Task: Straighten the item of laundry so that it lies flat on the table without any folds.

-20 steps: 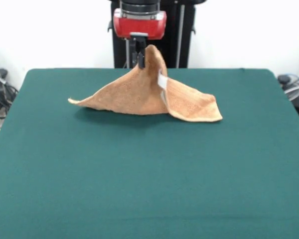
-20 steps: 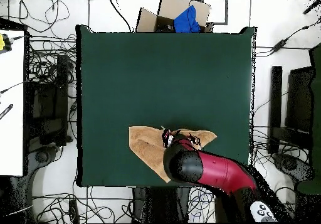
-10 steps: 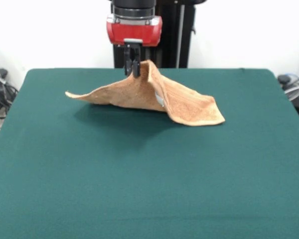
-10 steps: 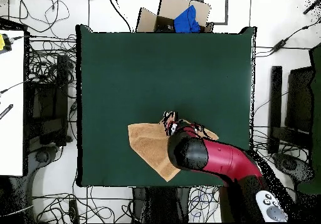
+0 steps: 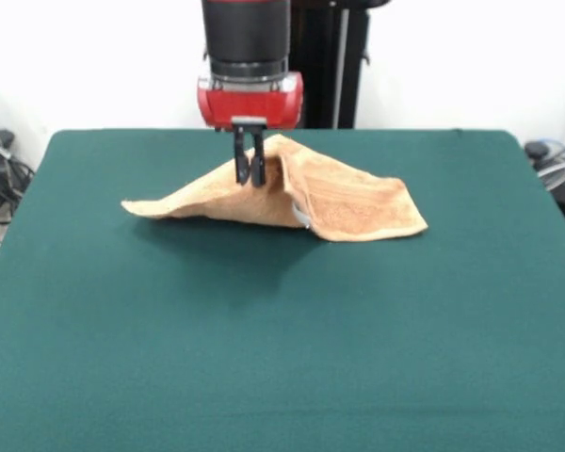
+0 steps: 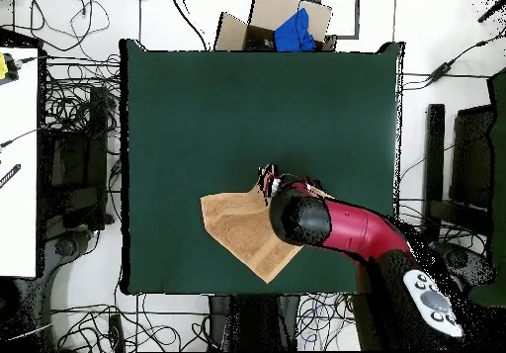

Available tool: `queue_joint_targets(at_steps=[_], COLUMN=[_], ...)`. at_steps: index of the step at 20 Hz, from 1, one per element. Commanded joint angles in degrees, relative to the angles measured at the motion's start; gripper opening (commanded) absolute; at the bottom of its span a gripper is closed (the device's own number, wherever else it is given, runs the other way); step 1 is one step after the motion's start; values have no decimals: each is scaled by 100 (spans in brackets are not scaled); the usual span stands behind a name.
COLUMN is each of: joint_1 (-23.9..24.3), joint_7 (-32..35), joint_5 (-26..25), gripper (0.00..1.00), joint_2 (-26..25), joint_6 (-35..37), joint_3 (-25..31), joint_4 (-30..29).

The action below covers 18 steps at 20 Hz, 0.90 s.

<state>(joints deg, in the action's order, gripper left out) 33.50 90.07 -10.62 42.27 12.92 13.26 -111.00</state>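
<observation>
Towel (image 5: pixel 339 200): peach-orange, on green tabletop (image 5: pixel 282 330) toward its far side, peaked and folded, both ends resting on the cloth. Tool (image 5: pixel 250 169): fingers close together, apparently pinching the raised fold at the peak.

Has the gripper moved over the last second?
Yes. In the front view the gripper has come down and toward the camera, away from the table's far edge, lowering the towel's pinched peak with it.
</observation>
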Motion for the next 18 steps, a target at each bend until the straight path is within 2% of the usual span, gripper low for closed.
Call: queue_joint_targets(at_steps=[1,10,18], joint_1=[54,-47,-222], joint_7=[-39,130,299], joint_5=[-381,-536,-719], gripper=[0,0,0], joint_2=[-596,-1094,-1304], joint_6=[-75,-241,-442], joint_3=[626,529,351], joint_4=[766,1112,1378])
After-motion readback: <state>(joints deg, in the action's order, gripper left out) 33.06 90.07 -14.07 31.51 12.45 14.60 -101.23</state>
